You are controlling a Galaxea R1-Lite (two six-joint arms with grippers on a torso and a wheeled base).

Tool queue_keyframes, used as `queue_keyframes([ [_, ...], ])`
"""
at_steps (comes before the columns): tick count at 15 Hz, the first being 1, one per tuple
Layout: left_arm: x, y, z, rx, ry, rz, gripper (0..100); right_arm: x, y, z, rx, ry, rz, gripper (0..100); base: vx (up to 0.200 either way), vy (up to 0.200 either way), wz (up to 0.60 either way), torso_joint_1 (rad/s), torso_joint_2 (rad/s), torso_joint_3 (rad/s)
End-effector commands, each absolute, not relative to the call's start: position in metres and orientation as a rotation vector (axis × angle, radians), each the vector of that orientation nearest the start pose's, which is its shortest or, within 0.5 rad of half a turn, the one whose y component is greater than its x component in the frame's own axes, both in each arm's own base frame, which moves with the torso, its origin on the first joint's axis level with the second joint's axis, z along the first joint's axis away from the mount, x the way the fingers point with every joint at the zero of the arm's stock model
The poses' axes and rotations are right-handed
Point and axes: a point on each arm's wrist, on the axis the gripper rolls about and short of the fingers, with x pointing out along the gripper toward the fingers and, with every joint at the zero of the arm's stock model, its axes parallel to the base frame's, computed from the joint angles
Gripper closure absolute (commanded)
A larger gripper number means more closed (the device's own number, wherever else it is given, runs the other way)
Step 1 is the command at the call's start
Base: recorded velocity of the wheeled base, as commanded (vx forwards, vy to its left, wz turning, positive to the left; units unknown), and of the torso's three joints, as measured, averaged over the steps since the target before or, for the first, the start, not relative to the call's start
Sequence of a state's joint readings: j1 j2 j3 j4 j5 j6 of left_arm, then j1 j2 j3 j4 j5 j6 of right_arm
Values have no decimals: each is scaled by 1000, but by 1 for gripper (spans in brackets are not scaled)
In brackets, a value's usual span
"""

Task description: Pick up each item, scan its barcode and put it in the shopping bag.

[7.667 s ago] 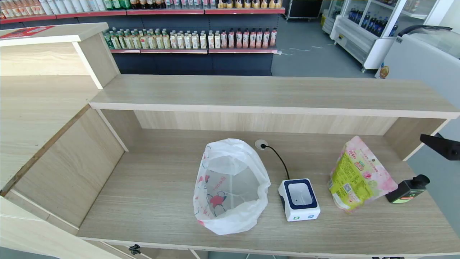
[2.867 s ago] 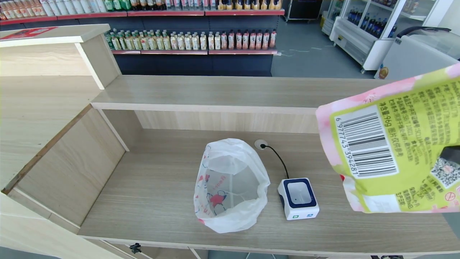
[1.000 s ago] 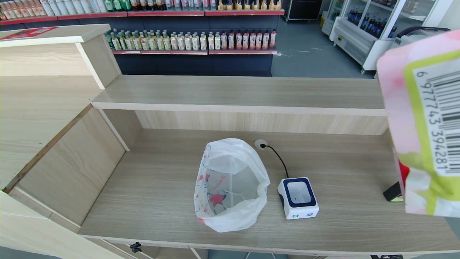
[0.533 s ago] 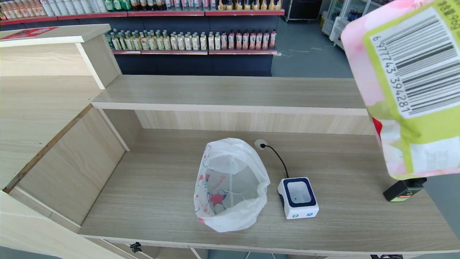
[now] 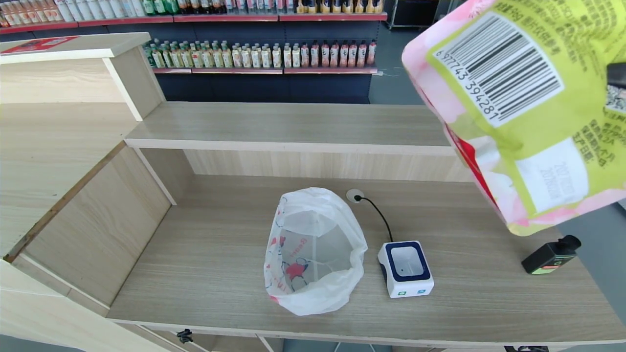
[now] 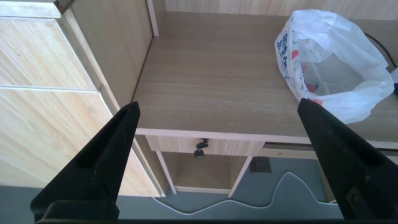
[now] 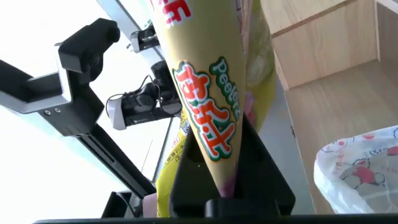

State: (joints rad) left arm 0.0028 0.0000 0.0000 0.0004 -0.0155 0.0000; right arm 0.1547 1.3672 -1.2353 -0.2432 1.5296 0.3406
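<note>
A pink and green snack pouch (image 5: 518, 107) hangs high over the counter's right side, close to the head camera, with its barcode side facing up. My right gripper (image 7: 231, 171) is shut on the pouch (image 7: 211, 106); one dark finger (image 5: 617, 76) shows at the pouch's right edge. The white shopping bag (image 5: 313, 252) stands open mid-counter, and the white and blue scanner (image 5: 406, 269) sits just right of it. A black bottle (image 5: 550, 255) lies near the counter's right end. My left gripper (image 6: 217, 155) is open, off the counter's front edge, left of the bag (image 6: 333, 62).
A raised ledge (image 5: 313, 127) runs along the counter's back and a wooden side wall (image 5: 98, 220) closes its left end. The scanner's black cable (image 5: 379, 215) runs to a hole behind the bag. Shelves of bottles (image 5: 264, 54) stand far behind.
The pouch was lifted off the counter by my right gripper. Over the last second it has swung left and tilted, uncovering the black bottle. Bag and scanner have not moved.
</note>
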Motion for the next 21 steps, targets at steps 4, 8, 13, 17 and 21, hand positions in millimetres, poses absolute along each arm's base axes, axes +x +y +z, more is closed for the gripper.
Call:
queue_keyframes([
  [4, -23, 0, 75, 0, 0, -12, 0, 192, 64, 347, 206, 242, 1738, 100, 0, 0, 0, 0, 0, 0],
  [8, -23, 0, 75, 0, 0, -12, 0, 191, 67, 339, 221, 265, 1751, 100, 0, 0, 0, 0, 0, 0],
  [13, -23, 0, 75, 0, 0, -12, 0, 208, 73, 334, 208, 254, 1763, 100, 0, 0, 0, 0, 0, 0],
  [17, -23, 0, 75, 0, 0, -12, 0, 221, 89, 340, 186, 239, 1818, 100, 0, 0, 0, 0, 0, 0],
  [21, -23, 0, 75, 0, 0, -12, 0, 218, 96, 340, 183, 243, 1847, 100, 0, 0, 0, 0, 0, 0],
])
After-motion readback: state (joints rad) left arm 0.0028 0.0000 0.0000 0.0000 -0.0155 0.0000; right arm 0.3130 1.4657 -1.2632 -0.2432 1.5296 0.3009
